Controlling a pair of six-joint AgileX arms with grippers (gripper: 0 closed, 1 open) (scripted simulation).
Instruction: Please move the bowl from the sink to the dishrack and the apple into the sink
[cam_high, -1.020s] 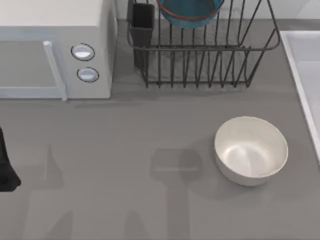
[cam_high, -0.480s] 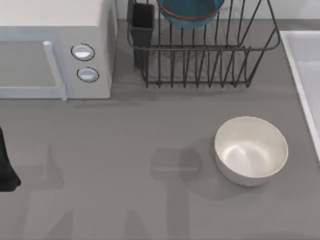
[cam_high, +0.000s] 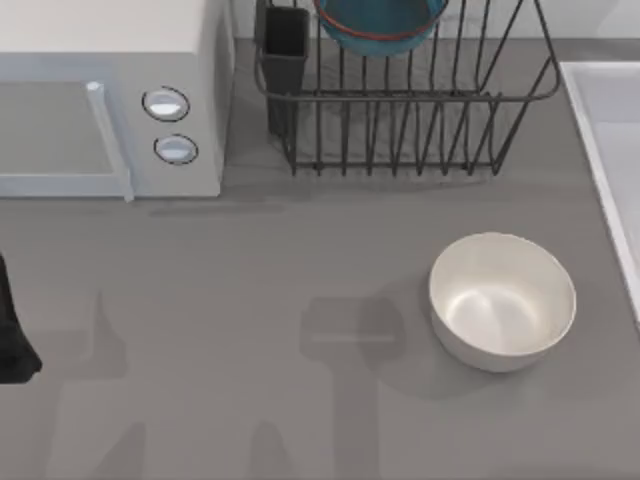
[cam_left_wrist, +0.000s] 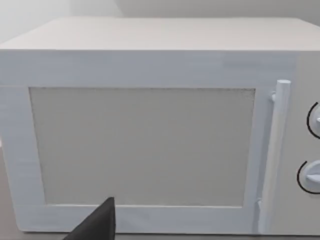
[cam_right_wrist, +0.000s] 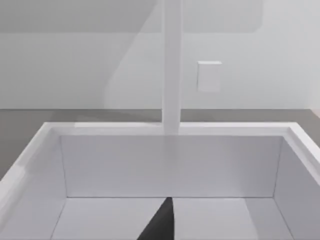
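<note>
Bowl (cam_high: 380, 22) sits in the dishrack (cam_high: 400, 110); no apple is in sight. Right gripper (cam_right_wrist: 159, 222) looks into the sink (cam_right_wrist: 170, 165), left (cam_left_wrist: 95, 225) faces the microwave (cam_left_wrist: 150, 125); their grip cannot be judged. Best to locate the apple first.

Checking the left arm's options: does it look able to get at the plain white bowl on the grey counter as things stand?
Probably yes: the plain white bowl stands alone on open grey counter, apart from the dark wire dishrack; the left arm is parked at the left edge.
</note>
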